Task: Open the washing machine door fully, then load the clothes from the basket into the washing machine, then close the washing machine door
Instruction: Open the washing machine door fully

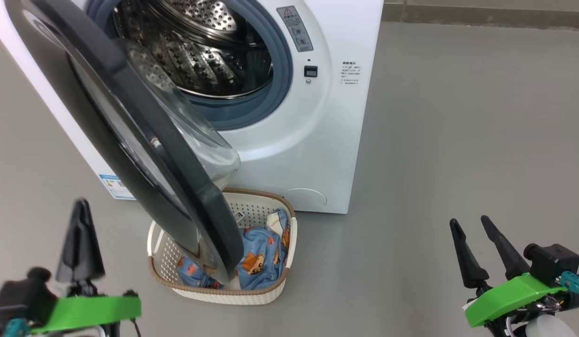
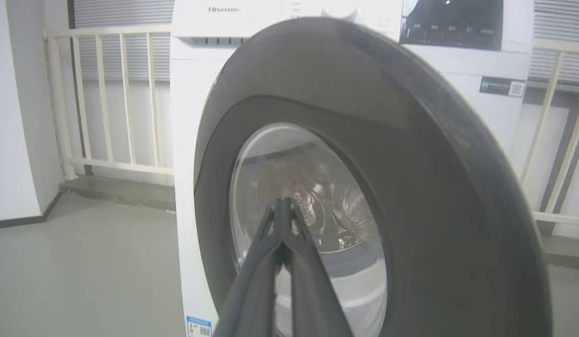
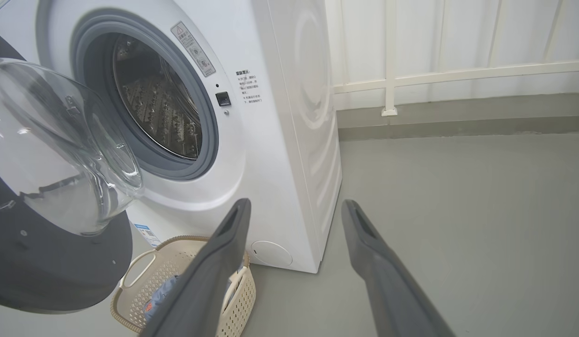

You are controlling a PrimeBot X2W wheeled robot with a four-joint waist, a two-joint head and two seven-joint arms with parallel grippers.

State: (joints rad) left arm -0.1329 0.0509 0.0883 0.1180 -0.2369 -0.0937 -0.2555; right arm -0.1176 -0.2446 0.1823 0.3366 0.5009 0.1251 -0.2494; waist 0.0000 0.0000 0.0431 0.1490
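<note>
Washing machine door (image 1: 144, 140) stands half open above the basket (image 1: 223, 292) of clothes (image 1: 261, 257); left gripper (image 1: 82, 206) pinched together, empty, faces its outer side; right gripper (image 1: 469, 222) spread wide, empty; best hook the door's free edge and swing it fully leftward.

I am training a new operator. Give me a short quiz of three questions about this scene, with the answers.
1. True or false: the washing machine door stands open.
2. Where do the clothes lie? A: in the drum. B: in the basket. C: on the floor.
3. Which hand has its fingers apart?
Key: 1 true; 2 B; 3 the right hand.
</note>
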